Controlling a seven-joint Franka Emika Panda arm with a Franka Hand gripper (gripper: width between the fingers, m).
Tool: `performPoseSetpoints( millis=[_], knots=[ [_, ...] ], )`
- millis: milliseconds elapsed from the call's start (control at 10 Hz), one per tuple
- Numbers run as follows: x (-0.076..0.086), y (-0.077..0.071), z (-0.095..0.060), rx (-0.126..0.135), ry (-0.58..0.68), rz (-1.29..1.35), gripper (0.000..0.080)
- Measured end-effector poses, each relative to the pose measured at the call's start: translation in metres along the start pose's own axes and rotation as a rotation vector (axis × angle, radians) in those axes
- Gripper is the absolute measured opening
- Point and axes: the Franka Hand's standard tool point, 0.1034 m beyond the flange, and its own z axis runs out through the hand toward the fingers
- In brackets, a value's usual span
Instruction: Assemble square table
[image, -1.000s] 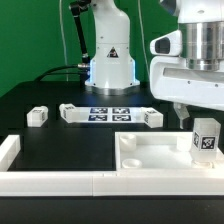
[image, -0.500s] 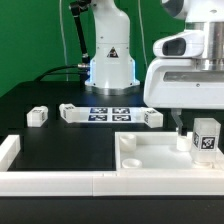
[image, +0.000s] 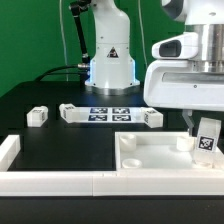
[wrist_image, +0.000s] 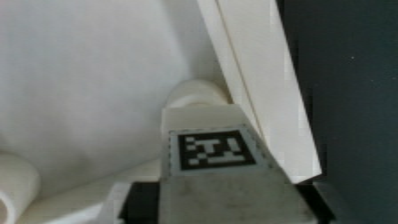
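Our jaws grip a short white plastic leg (image: 207, 136) bearing a black-and-white square tag (wrist_image: 217, 150). The leg tilts over a corner of the white rimmed square slab (image: 150, 162) on the black desk (image: 60, 140).

Exterior view's right, front: white rimmed square plastic slab (image: 150, 158) behind long low white border rail (image: 60, 181) | in slab, by rim: short white tagged plastic leg (image: 207, 137), tilted | behind, toward the view's left: marker board (image: 108, 114), outer loose white leg (image: 37, 116) and nearer loose white leg (image: 72, 113) on its left, third loose white leg (image: 150, 117) just beside its right end
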Motion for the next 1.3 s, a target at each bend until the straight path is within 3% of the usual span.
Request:
performPoseSetpoints(
  millis=[300,500,700,900,1100,1200,1300],
  knots=[
    [0.0001,0.0025,0.0014,0.011,-0.009,0.471,0.0293],
    [-0.0009,0.0022,0.0024,0.037,-0.051,0.836,0.0293],
    [0.0005,0.004,0.0025,0.059,-0.062,0.981,0.0293],
    [-0.0023,0.0019,0.0038,0.058,-0.058,0.982,0.0293],
    [-0.003,0.0004,0.0019,0.051,-0.037,0.733,0.0572],
    [-0.0047,-0.0002,0.0018,0.039,-0.034,0.553,0.0572],
    [-0.0041,0.0003,0.0025,0.041,-0.033,0.535,0.0636]
  ],
)
